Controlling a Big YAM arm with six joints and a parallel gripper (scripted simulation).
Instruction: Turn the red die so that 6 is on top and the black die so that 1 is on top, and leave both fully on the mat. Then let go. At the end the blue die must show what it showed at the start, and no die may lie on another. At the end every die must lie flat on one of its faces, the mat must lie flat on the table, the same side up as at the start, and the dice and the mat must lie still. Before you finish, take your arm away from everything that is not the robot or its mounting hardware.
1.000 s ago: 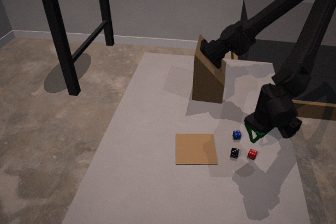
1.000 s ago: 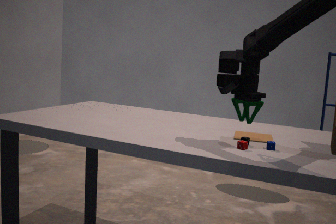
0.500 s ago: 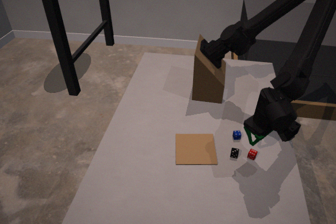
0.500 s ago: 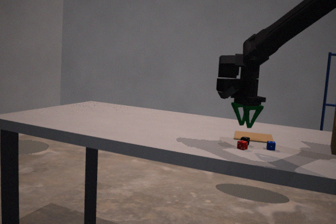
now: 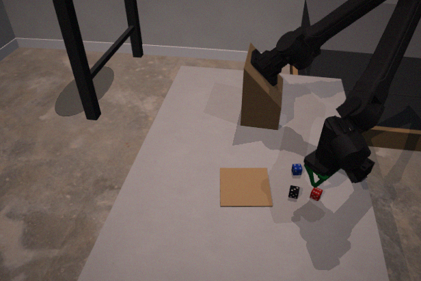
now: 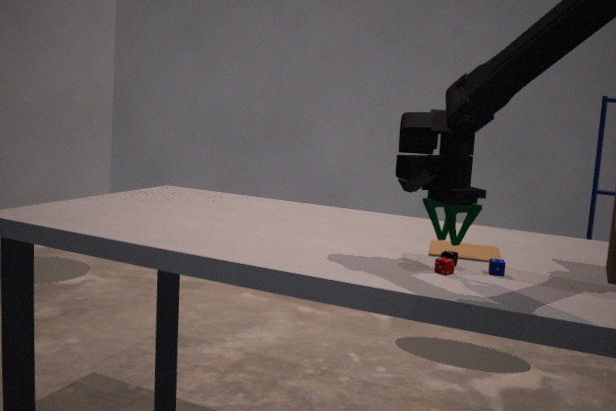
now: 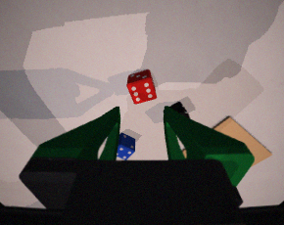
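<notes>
The red die (image 5: 316, 193) (image 6: 443, 266) (image 7: 143, 90) rests on the table off the mat; its upper face seems to show six in the wrist view. The black die (image 5: 294, 192) (image 6: 452, 256) (image 7: 179, 110) rests between the red die and the mat, partly hidden by a finger in the wrist view; its upper face shows several pips. The blue die (image 5: 296, 169) (image 6: 496, 267) (image 7: 125, 147) rests off the mat, apparently four up. The tan mat (image 5: 244, 187) (image 6: 475, 251) (image 7: 242, 139) lies flat. My gripper (image 5: 316, 184) (image 6: 449, 241) (image 7: 141, 112) is part-way open and empty, above the dice.
A brown slanted block (image 5: 260, 102) stands farther back on the table (image 5: 178, 143) (image 6: 250, 229), with a second dark arm part over it. The table's side edge lies to the right of the dice in the top view.
</notes>
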